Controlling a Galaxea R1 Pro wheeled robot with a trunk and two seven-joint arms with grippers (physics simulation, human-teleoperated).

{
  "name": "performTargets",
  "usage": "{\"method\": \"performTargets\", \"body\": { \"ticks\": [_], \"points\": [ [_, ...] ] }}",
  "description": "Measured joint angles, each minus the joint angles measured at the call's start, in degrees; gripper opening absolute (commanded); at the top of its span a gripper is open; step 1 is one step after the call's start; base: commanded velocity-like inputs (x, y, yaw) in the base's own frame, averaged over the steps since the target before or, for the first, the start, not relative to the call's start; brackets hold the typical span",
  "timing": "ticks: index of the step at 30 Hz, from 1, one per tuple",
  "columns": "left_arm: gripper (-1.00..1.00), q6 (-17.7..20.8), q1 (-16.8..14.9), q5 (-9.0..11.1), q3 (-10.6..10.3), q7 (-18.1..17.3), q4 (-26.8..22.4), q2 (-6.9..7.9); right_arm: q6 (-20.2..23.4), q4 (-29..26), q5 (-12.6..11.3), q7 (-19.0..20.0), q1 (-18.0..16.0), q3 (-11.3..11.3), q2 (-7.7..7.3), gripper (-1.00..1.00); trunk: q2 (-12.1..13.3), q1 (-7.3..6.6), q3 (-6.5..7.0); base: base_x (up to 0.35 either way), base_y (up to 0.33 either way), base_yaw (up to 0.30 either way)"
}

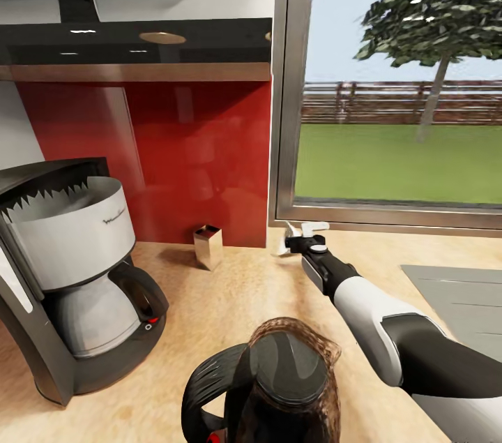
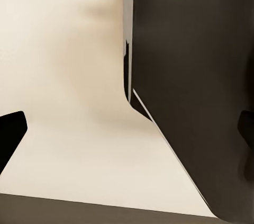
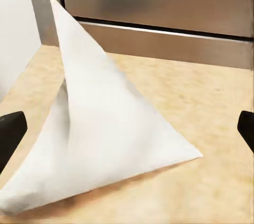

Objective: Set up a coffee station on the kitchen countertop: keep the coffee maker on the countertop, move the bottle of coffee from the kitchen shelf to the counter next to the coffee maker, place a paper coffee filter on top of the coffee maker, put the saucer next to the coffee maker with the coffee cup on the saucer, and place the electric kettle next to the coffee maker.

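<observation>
Your right gripper (image 3: 127, 128) has its jaws spread wide around the paper coffee filter (image 3: 106, 128) on the countertop (image 1: 230, 296), at 1 o'clock from the coffee maker (image 1: 70, 275); your left jaws' state I can't tell.

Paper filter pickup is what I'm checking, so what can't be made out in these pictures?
- Paper filter, head view: mostly hidden behind the right gripper.
- Electric kettle, head view: base cut off by the bottom edge.
- Left wrist view: a dark body, too close to identify.

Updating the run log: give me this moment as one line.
right pincer: open at paper coffee filter | filter: on countertop by window | coffee maker, electric kettle: on countertop
</observation>
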Motion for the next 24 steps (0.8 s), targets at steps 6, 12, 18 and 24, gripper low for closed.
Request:
{"method": "performTargets", "body": {
  "ticks": [6, 12, 18, 24],
  "points": [
    [1.0, 0.0, 0.0, -0.06, 0.0, -0.03, 0.0, 0.0, 0.0, 0.02, 0.0, 0.01, 0.04, 0.03, -0.61, 1.0, 0.0, 0.0, 0.0, 0.0, 0.0, 0.0],
    [1.0, 0.0, 0.0, -0.06, 0.0, -0.01, 0.0, 0.0, 0.0, 0.02, 0.0, 0.04, 0.04, 0.02, -0.65, 1.0, 0.0, 0.0, 0.0, 0.0, 0.0, 0.0],
    [1.0, 0.0, 0.0, -0.06, 0.0, 0.14, 0.0, 0.0, -0.5, 0.01, 0.0, 0.03, 0.11, 0.0, -1.16, 1.0, 0.0, 0.0, 0.0, 0.0, 0.0, 0.0],
    [1.0, 0.0, 0.0, -0.03, 0.0, 0.16, 0.0, -0.05, -1.4, 0.05, 0.0, 0.0, 0.25, 0.01, -1.89, 1.0, 0.0, 0.0, 0.0, 0.0, 0.0, 0.0]
  ]
}}
